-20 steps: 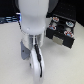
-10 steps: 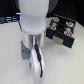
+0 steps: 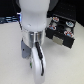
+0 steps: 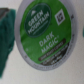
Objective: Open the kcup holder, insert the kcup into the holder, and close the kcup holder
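Note:
In the wrist view the kcup (image 4: 46, 34) fills most of the picture. It is a round pod with a green top printed "Green Mountain Dark Magic", and it lies on a white surface. My gripper (image 4: 44, 35) is right over it. One teal finger (image 4: 6, 35) stands beside its rim on one side, and the other finger shows at the opposite edge. Both are clear of the rim, so the jaws are open. In the exterior view the black kcup holder (image 3: 62, 32) stands at the right, with light marks on its front panels. The arm (image 3: 35, 45) hides the kcup there.
The white tabletop (image 3: 10, 55) spreads around the arm. A dark backdrop (image 3: 7, 10) runs along the far side. The holder sits close to the arm on the exterior view's right.

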### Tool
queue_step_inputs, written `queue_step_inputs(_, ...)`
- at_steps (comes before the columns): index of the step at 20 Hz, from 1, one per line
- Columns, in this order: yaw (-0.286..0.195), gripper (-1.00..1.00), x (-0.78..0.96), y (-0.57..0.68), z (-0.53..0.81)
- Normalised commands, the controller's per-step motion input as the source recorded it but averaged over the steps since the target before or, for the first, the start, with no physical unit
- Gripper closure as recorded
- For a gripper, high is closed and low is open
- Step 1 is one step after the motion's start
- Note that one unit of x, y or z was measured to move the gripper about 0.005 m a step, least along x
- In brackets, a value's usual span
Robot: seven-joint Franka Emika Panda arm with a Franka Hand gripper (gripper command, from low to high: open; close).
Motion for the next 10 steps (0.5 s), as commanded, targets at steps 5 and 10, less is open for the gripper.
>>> queue_step_inputs(5, -0.009, 1.00, 0.04, 0.20, 0.42)
queue_step_inputs(10, 0.006, 1.00, 0.05, 0.39, 0.78)
